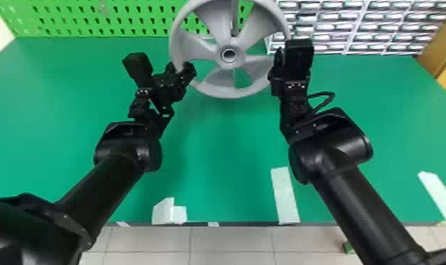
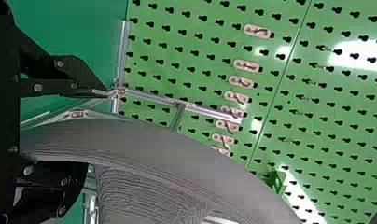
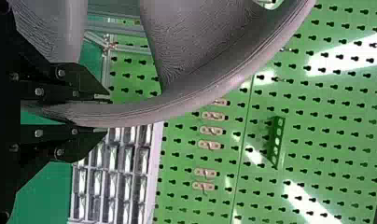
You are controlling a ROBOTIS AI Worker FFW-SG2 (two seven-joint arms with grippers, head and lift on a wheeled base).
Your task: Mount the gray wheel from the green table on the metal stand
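Black tubular left arm (image 1: pixel 107 183) nearest; left gripper (image 1: pixel 180 67) spread around rim of gray spoked wheel (image 1: pixel 240 56); right gripper (image 3: pixel 106 115) clamped on rim. Risk: one-sided hold tilts wheel, misaligning hub with silvery metal stand (image 2: pixel 207 112).

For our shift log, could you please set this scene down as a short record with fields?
part: gray spoked wheel, between both grippers
left gripper: black, open around the wheel's left side
right gripper: black, closed on its right side
support: silver metal stand, beyond the wheel
surface: flat green table, white strips near its front edge
mounted: cannot tell
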